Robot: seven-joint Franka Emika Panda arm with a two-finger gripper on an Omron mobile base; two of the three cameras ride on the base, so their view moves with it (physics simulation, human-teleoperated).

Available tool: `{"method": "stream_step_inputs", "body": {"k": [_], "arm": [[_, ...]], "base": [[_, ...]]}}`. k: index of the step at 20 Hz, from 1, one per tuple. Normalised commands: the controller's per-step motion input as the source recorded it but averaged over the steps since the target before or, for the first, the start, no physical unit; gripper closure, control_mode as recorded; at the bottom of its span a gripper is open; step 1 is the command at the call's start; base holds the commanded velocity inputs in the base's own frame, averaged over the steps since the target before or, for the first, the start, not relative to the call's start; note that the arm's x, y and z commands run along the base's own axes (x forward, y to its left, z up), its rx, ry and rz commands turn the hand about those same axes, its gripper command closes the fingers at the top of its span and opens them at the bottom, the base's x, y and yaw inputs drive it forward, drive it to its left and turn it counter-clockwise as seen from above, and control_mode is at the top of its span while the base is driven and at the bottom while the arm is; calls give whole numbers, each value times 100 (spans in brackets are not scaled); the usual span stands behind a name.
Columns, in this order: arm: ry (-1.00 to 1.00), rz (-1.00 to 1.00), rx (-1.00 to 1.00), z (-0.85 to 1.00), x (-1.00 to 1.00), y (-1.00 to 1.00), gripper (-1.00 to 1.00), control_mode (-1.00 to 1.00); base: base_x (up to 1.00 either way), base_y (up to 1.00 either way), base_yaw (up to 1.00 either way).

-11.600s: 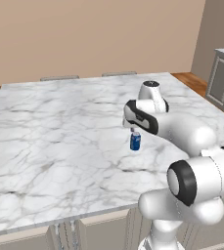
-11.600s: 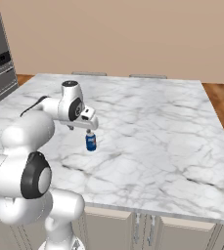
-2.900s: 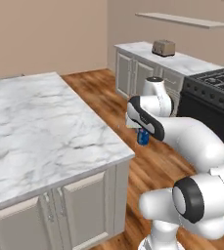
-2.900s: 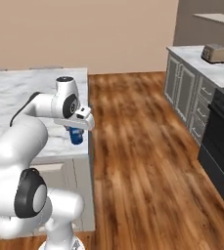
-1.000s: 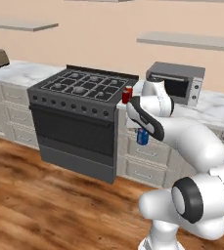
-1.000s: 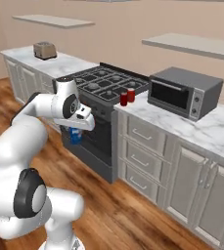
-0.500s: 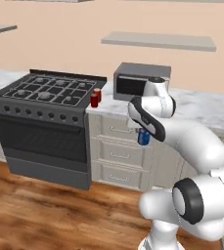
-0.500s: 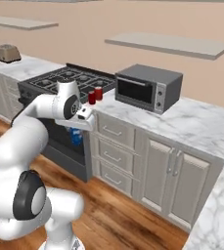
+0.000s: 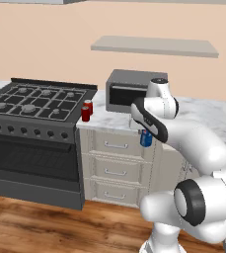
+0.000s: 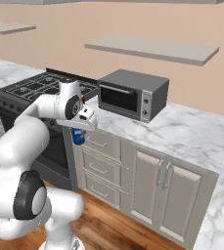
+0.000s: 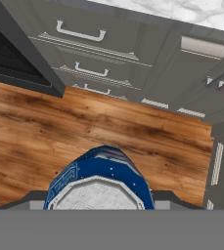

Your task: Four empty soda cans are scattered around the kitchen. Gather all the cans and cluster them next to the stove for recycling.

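My gripper (image 9: 145, 132) is shut on a blue soda can (image 9: 145, 139) and holds it in the air in front of the drawers, right of the stove (image 9: 33, 129). The same blue can (image 10: 78, 136) hangs under the hand in the right base view, and its silvery top (image 11: 99, 193) sits at the bottom of the hand view. Two red soda cans (image 9: 87, 110) stand together on the marble counter beside the stove's right edge. The stove is a wide black range with grid grates (image 10: 40, 87).
A grey countertop oven (image 9: 129, 90) sits on the counter (image 10: 182, 131) behind the arm, with a shelf (image 9: 154, 46) above it. Grey drawers (image 9: 112, 168) and cabinet doors (image 10: 165, 194) are below. Wood floor (image 11: 59, 127) lies under the can.
The whole view has shifted as the base drove: the stove and counter have slid left and come closer. The blue can stays held in the gripper.
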Motion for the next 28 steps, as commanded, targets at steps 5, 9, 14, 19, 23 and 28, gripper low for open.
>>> {"method": "stream_step_inputs", "body": {"k": [5, 9, 14, 19, 23, 28], "arm": [[0, 0, 0, 0, 0, 0, 100, 100], [0, 0, 0, 0, 0, 0, 100, 100], [0, 0, 0, 0, 0, 0, 100, 100], [0, 0, 0, 0, 0, 0, 100, 100], [0, 0, 0, 0, 0, 0, 100, 100], [0, 0, 0, 0, 0, 0, 100, 100]], "base": [[48, 39, -16], [44, 37, -16], [53, 31, -18], [52, 39, -15], [50, 34, -14], [49, 24, -16]]}}
